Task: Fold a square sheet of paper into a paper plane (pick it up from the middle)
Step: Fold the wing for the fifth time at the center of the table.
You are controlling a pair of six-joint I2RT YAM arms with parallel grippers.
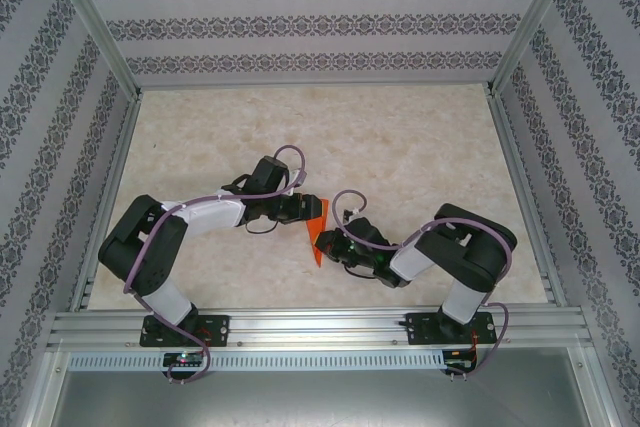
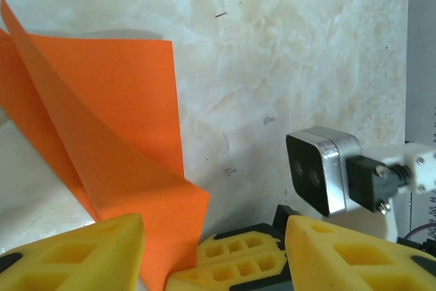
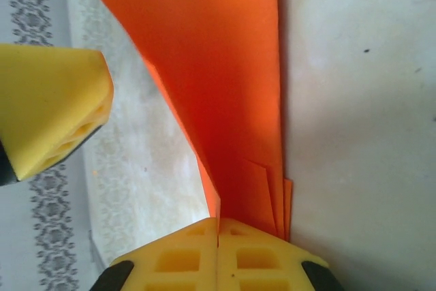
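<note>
From above, you see the orange paper (image 1: 318, 232) near the middle of the table (image 1: 400, 147), with the left gripper (image 1: 303, 209) and the right gripper (image 1: 323, 244) close on either side. Your right wrist view shows you more: the right fingers (image 3: 177, 264) are pressed together, pinching the paper's folded layers. Your left wrist view shows the left fingers (image 2: 75, 257) spread apart, with a paper corner hanging between them.

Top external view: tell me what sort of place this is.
Probably a robot test cell: aluminium frame rails box in a marble-look table, patterned panels serve as walls, and the left arm and right arm are bolted at its near edge.
</note>
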